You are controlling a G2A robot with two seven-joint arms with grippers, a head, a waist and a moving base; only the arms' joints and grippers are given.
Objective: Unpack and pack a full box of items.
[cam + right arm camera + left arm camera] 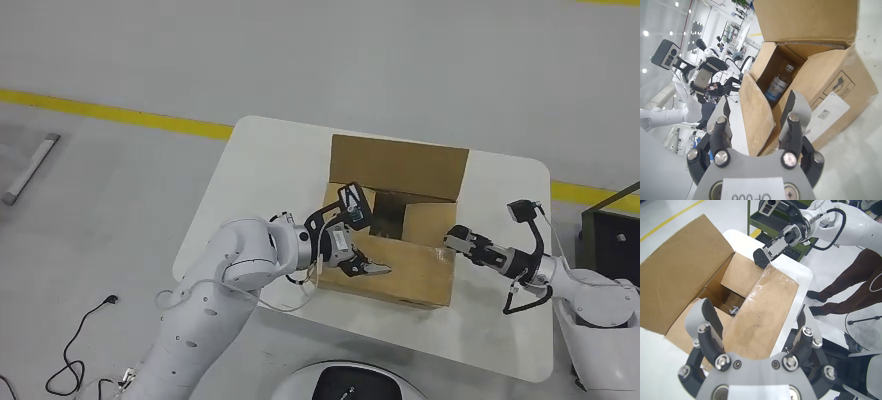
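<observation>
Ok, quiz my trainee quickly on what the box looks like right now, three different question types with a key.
1. True or false: every flap of the cardboard box is folded shut.
2. In the right wrist view, which item is inside the box? A) a bottle with a white cap B) a mug C) a ball
3. Name the metal tool seen through the box's opening in the left wrist view.

Key: 1 false, the far flap stands open. 2 A. 3 a wrench.
</observation>
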